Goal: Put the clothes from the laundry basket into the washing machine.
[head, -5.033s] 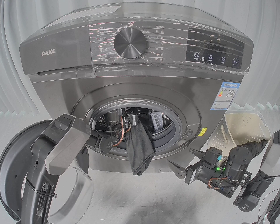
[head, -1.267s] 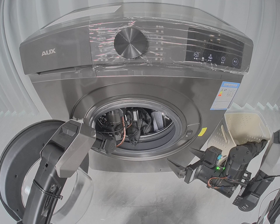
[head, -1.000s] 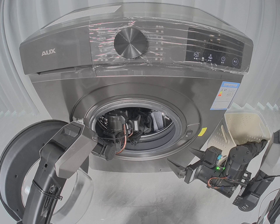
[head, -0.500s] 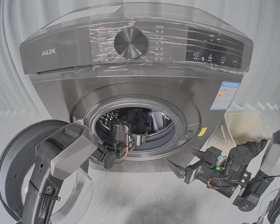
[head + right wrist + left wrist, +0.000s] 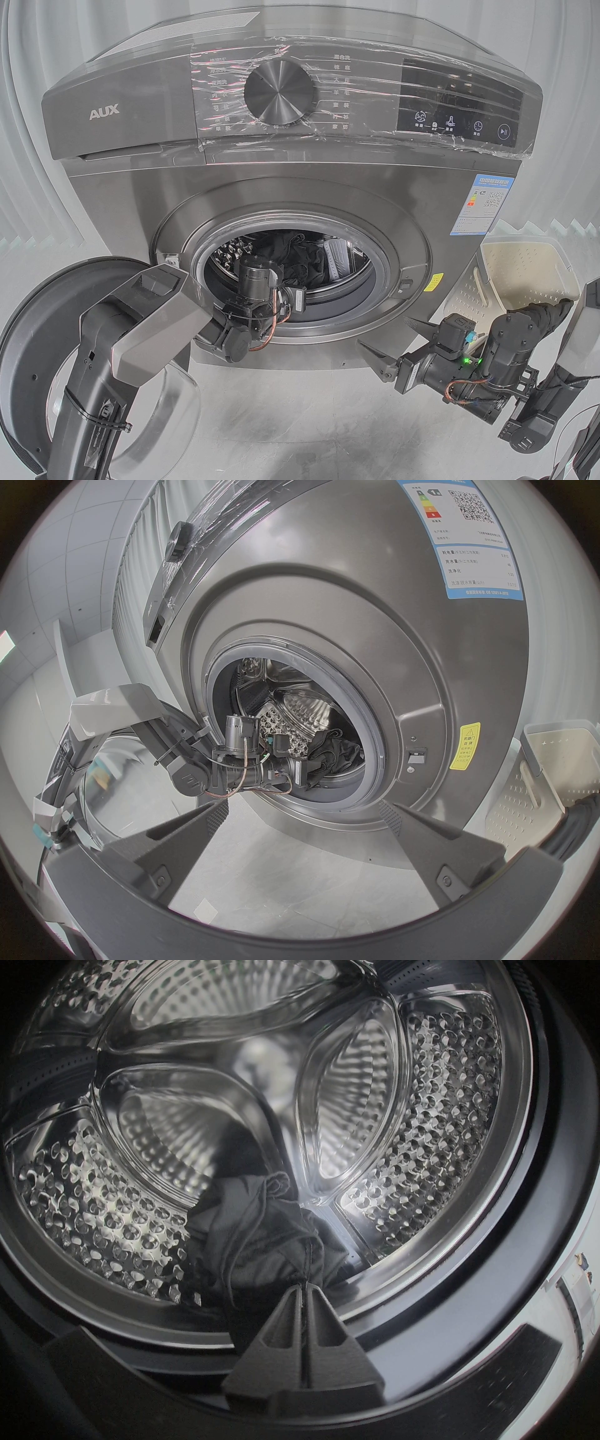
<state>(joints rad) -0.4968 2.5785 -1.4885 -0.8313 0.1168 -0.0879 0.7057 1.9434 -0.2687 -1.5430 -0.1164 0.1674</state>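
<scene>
A dark garment [image 5: 297,256] lies bunched on the drum floor [image 5: 256,1235] of the grey washing machine [image 5: 350,187]; the right wrist view shows it too [image 5: 334,755]. My left gripper [image 5: 299,300] sits at the lower rim of the drum opening, fingers shut together [image 5: 304,1291] with nothing between them, just in front of the garment. My right gripper [image 5: 384,334] hangs open and holds nothing, low in front of the machine's right side [image 5: 303,808]. The cream laundry basket [image 5: 531,275] stands to the right of the machine, and dark clothing lies in it at the near side.
The round machine door [image 5: 37,350] stands swung open at the left, beside my left arm. Grey floor [image 5: 325,412] stretches in front of the machine. The basket's perforated wall [image 5: 562,761] is close behind my right arm.
The dark garment, once hanging over the door rim in my left gripper, is now inside the drum and released. The left gripper has drawn back to the opening's lower rim. The right arm stayed still.
</scene>
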